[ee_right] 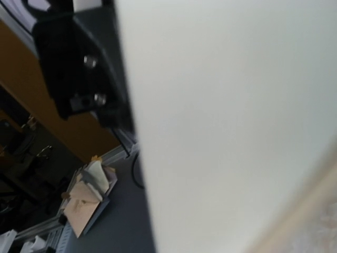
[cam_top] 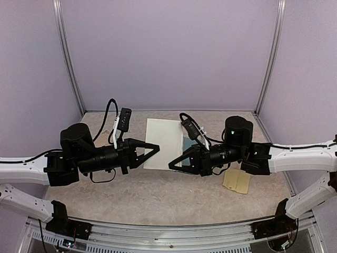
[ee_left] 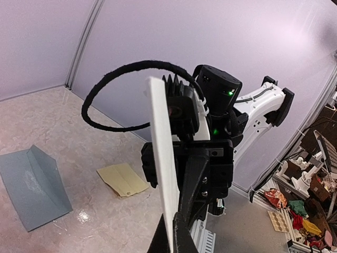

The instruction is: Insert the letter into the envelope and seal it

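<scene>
Left arm: stretched high across the table (cam_top: 158,200) from its left edge toward the middle, wrist rolled on its side.
Left gripper (cam_top: 155,148): jaws fully closed, pinching the left edge of the letter (cam_top: 163,136).
Right arm: reaches in from the right edge, elbow high, pointing at the left arm.
Right gripper (cam_top: 172,164): jaws closed almost all the way on the letter's near right corner.
Letter: white sheet held between both grippers over mid-table.
Envelope (cam_top: 187,142): on the table just right of the letter, mostly hidden behind the right gripper in the top view.
Yellow sheet (cam_top: 237,182): flat on the table near the right edge, apart from the envelope.
Left wrist view only: the letter (ee_left: 158,153) seen edge-on, rising from the left gripper (ee_left: 171,240); the envelope (ee_left: 31,184) lying with its flap raised; the yellow sheet (ee_left: 124,179) beside it.
Right wrist view only: the letter (ee_right: 226,105) fills most of the frame, very close; its own fingers cannot be made out.
</scene>
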You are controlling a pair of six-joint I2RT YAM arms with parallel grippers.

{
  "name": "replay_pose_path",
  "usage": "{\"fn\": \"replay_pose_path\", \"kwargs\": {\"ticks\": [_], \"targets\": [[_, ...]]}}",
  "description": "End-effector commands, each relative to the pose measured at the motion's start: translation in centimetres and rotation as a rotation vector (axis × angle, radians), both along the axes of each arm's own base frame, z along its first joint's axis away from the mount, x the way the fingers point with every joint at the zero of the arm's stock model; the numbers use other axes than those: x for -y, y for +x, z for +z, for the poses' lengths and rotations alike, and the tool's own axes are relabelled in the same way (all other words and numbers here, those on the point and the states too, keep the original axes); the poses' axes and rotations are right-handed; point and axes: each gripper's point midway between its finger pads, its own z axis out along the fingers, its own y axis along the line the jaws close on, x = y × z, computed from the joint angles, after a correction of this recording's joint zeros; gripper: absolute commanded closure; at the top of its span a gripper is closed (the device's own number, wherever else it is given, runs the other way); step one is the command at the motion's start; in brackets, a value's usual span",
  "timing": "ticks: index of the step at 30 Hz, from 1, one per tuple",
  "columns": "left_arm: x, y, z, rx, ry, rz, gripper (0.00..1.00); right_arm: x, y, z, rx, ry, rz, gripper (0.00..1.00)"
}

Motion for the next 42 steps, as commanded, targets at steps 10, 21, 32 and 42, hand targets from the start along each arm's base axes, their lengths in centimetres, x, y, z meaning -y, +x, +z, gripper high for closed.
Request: {"fn": "replay_pose_path", "kwargs": {"ticks": [10, 21, 32, 42], "targets": [[-0.6, -0.6, 1.7, 0.017, -0.058, -0.011, 1.00, 0.5, -1.2, -0.6, -0.010, 0.002, 0.042, 1.00], [-1.2, -0.3, 1.4, 0.011, -0.059, 0.015, 1.00, 1.7, -0.4, -0.3, 0.034, 0.010, -0.054, 0.85], [-0.7, -1.3, 1.4, 0.011, -0.066, -0.047, 1.00, 1.4, 0.8, 3.1, 0.075, 0.129, -0.115, 0.11], [0.2, -2.0, 0.6, -0.002, -0.049, -0.106, 1.00, 0.1, 1.8, 6.3, 0.124, 0.190, -0.129, 0.40]]}}
